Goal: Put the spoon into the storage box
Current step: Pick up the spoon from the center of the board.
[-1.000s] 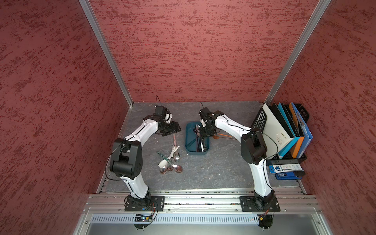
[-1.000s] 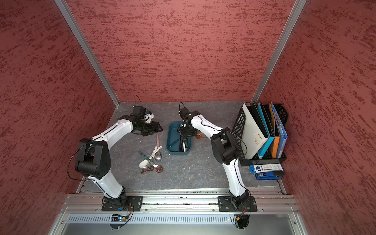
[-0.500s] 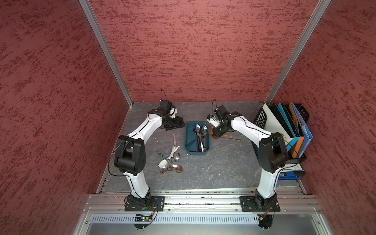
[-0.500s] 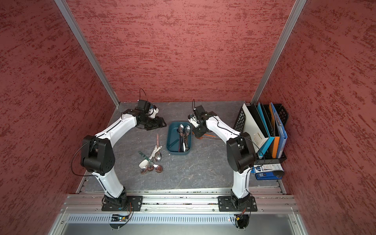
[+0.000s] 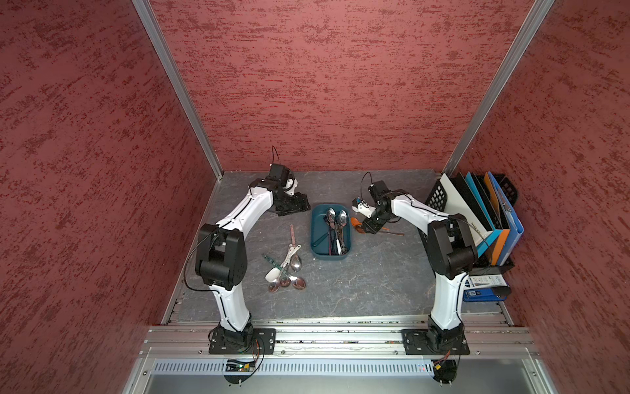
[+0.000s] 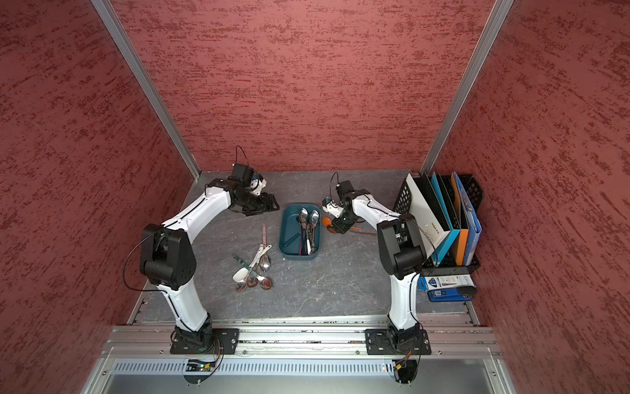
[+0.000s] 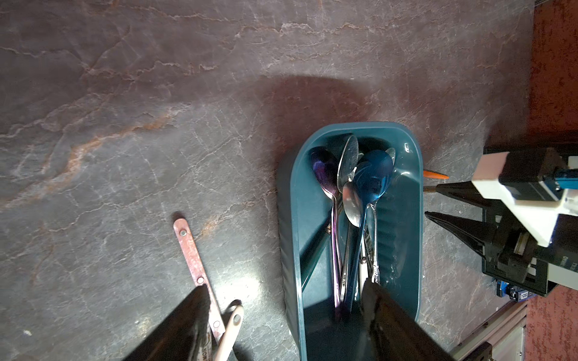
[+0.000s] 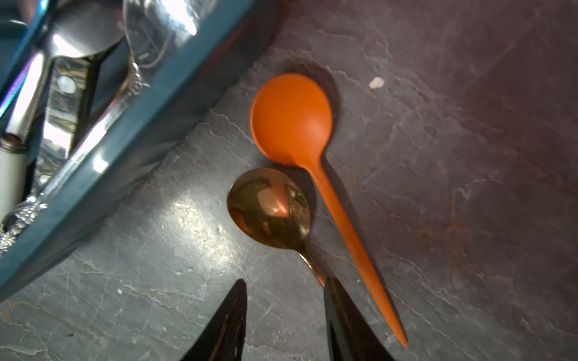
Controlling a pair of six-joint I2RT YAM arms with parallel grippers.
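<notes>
Right side: right gripper (image 8: 286,281) jaws apart, empty, above gold spoon (image 8: 269,208), polished metal, and orange spoon (image 8: 291,118), matte plastic, round-bowled. Both lie flat on veined stone table (image 8: 438,156) just beside glossy teal box (image 8: 156,103). Left side: left gripper (image 7: 285,284) jaws wide apart, empty.

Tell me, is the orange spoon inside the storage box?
No, the orange spoon lies on the tabletop outside the storage box wall.

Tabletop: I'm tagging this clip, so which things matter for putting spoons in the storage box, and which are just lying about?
Job: storage box, orange spoon, gold spoon, loose spoons, right gripper, left gripper.
Lying about: black file rack, folders, blue packet.
</notes>
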